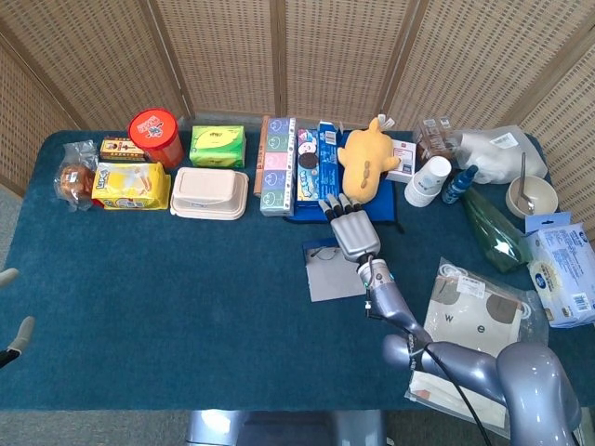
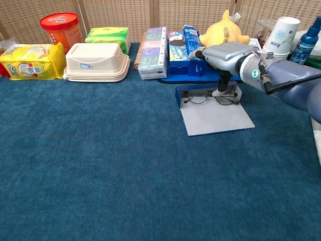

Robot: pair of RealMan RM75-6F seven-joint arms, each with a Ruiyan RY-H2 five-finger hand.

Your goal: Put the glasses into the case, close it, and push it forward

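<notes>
Reaching out over the open case (image 2: pixel 215 116), the right hand (image 2: pixel 225 56) hovers with its fingers stretched forward and its thumb pointing down toward the glasses (image 2: pixel 210 97), which lie directly beneath it. Whether the thumb tip touches the frame or stops just short of it, the chest view does not settle; nothing is clearly grasped, and the hand looks released rather than clenched. In the head view the same hand (image 1: pixel 351 232) covers only the top-right part of the case, with most of the grey flap (image 1: pixel 330 269) still showing.

The glasses sit at the far edge of that flap, against the blue body of the case, lenses facing the camera and temples apparently folded. They look thin-rimmed and light, so they should lift with almost no effort, but the wire frame is likely springy and easy to bend, and the lenses smear and slip under fingertips. The bridge or the rim corners next to the hinges seem the safest place to pinch, gently.

The case appears to be a flat, folding kind: stiff panels, light, prone to sliding on the blue tablecloth (image 2: pixel 100 165) when pushed.

The left hand (image 1: pixel 14 334) barely shows at the frame edge, well away; I cannot tell its state.
</notes>
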